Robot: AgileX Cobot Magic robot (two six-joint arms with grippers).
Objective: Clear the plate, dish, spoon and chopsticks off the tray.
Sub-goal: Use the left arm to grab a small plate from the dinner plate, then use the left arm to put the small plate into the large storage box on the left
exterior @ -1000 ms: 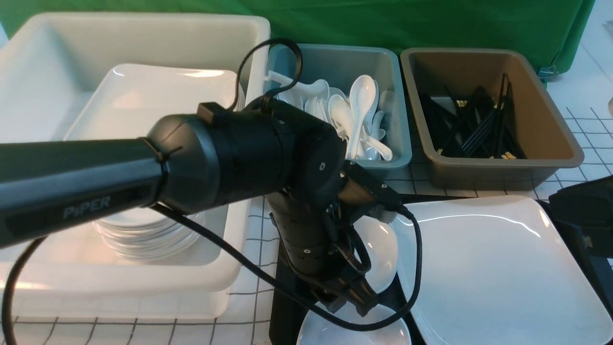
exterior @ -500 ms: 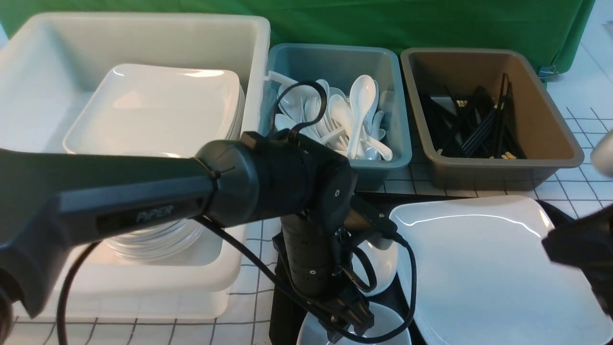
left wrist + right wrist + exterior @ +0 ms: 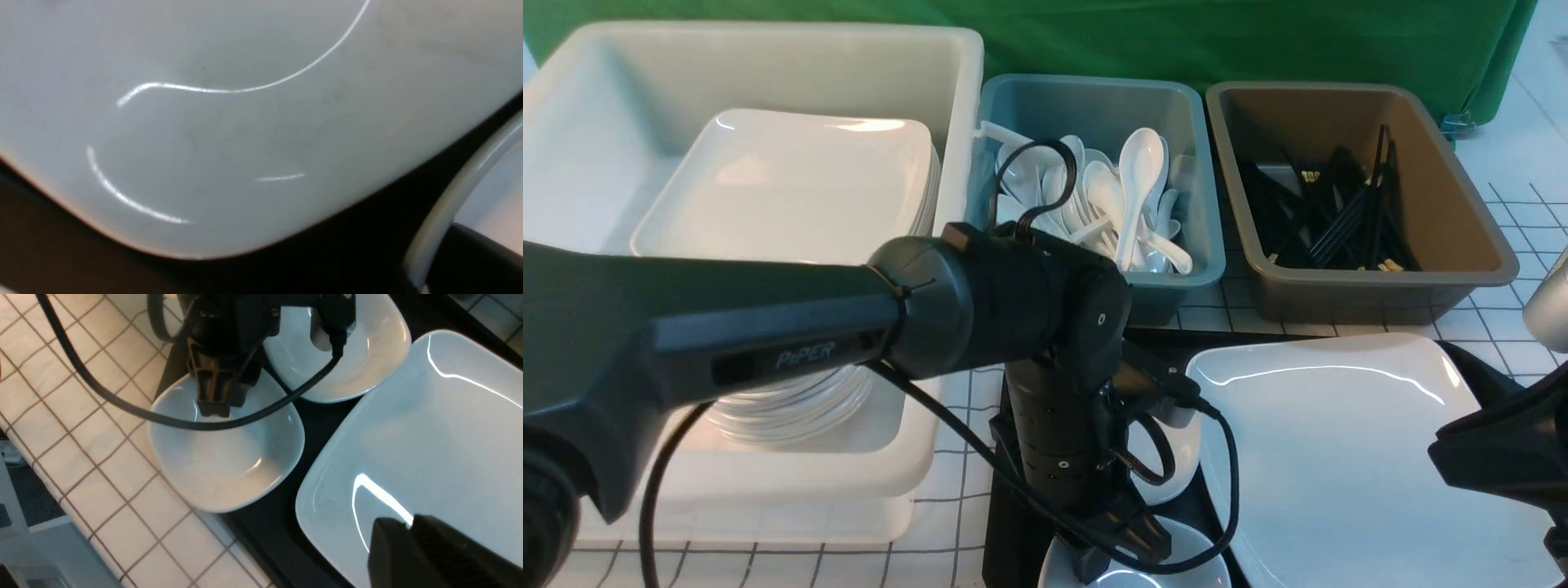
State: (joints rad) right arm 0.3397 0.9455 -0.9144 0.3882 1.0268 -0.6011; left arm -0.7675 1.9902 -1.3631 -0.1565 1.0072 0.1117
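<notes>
Seen from the front, the left claw [image 3: 1123, 551] is down at the rim of the dish [image 3: 1186, 541] at the near left corner of the tray [image 3: 1003, 547], beside the plate [image 3: 1339, 457], over which the right claw [image 3: 1494, 457] hangs, its jaws unreadable. The left wrist camera shows mostly glossy white glaze, likely stiff, slick and chip-prone, best pinched at the rim. From the right wrist, the dish sits mouth-up, near-square with no real long axis, and whether the left claw grips the rim cannot be told.
</notes>
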